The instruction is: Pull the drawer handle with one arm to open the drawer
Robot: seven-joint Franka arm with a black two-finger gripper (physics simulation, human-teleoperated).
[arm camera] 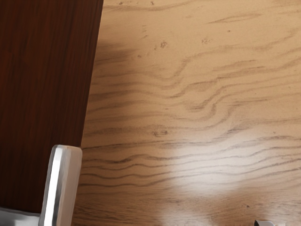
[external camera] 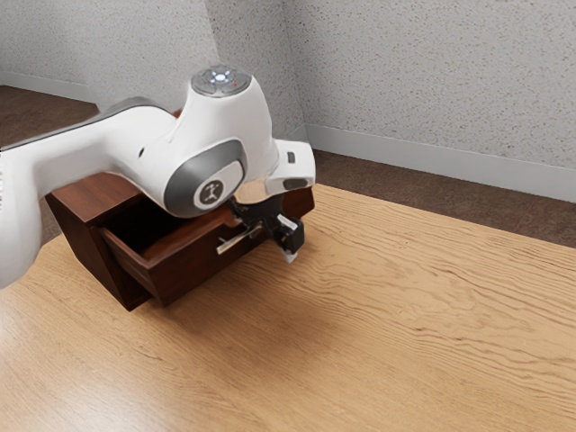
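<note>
Hovering at the front of the partly open drawer [external camera: 193, 261], the claw [external camera: 274, 241] has its fingers spread, unclamped, beside the metal handle [external camera: 236, 240]; the dark cabinet [external camera: 85, 202] sits on the wooden desk [external camera: 405, 315].

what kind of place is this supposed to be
Probably a bare simulated room: a light wooden table, speckled grey walls with a white baseboard, and a dark wooden drawer cabinet standing on the table.
</note>
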